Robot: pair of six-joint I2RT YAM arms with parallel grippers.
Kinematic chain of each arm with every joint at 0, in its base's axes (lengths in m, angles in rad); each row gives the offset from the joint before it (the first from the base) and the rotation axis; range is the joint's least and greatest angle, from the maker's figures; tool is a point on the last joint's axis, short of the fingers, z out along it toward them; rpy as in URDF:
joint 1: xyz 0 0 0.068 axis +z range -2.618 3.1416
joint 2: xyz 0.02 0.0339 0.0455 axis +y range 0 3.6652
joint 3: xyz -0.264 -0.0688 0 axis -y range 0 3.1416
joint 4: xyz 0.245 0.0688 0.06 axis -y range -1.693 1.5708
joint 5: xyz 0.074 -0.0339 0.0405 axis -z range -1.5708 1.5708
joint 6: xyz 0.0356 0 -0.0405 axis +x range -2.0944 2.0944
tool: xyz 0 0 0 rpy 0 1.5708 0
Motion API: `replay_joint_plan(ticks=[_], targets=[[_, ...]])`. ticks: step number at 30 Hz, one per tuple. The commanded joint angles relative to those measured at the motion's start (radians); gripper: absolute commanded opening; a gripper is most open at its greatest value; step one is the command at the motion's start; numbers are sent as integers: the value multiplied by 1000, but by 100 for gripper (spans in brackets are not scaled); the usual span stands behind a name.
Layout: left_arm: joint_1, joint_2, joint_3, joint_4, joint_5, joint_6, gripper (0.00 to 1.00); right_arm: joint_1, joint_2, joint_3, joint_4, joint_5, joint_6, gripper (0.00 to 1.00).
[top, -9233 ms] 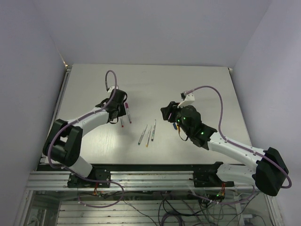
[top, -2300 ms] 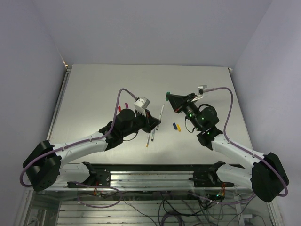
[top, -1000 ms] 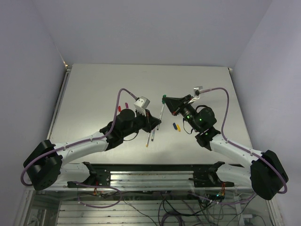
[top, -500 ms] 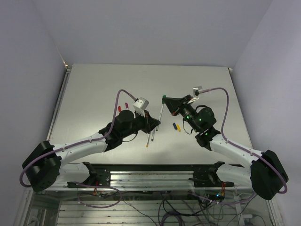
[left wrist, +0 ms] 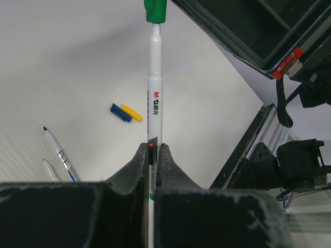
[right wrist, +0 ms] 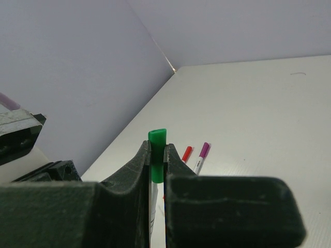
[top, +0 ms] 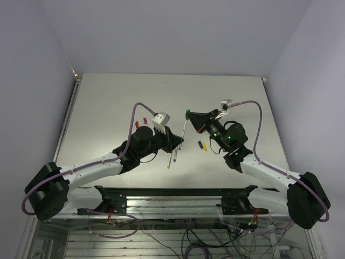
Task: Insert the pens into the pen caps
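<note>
a: state of the left jaws?
b: we read them as clamped on the green pen (left wrist: 154, 93). they grip the lower barrel, and the pen runs crosswise to the jaw axis.

a: and the right jaws?
b: pressed together on the green cap (right wrist: 157, 150), one finger on each side. the cap's rounded end stands clear above the fingertips.

a: where are pen and cap relative to each other?
b: we see both held above the counter (top: 108, 97), between the two arms, near the middle. in the left wrist view the pen's narrow tip meets the mouth of the cap, in line with it. we cannot tell how far the tip is seated.

a: what lies on the counter?
b: the blue cap (left wrist: 120, 112) and the yellow cap (left wrist: 132, 112) lie touching, side by side. in the top view they are near the right arm. a blue-tipped pen (left wrist: 61, 155) lies uncapped, with a second pen (left wrist: 49, 169) just beside it. we cannot read that one's tip colour.

a: anything further back?
b: a magenta-capped pen (right wrist: 202, 152) and a red cap (right wrist: 186, 153) lie just beside each other on the left side of the counter. a finger hides what the red cap sits on.
</note>
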Motion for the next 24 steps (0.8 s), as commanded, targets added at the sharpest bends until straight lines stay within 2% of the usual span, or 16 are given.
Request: replay_joint_plan(ticks=[1, 24], targets=[[-5, -8, -5, 47, -16, -6, 7, 8, -14, -14, 15, -3, 5, 0], [-6, -15, -16, 50, -32, -11, 7, 14, 0, -10, 35, -1, 16, 0]])
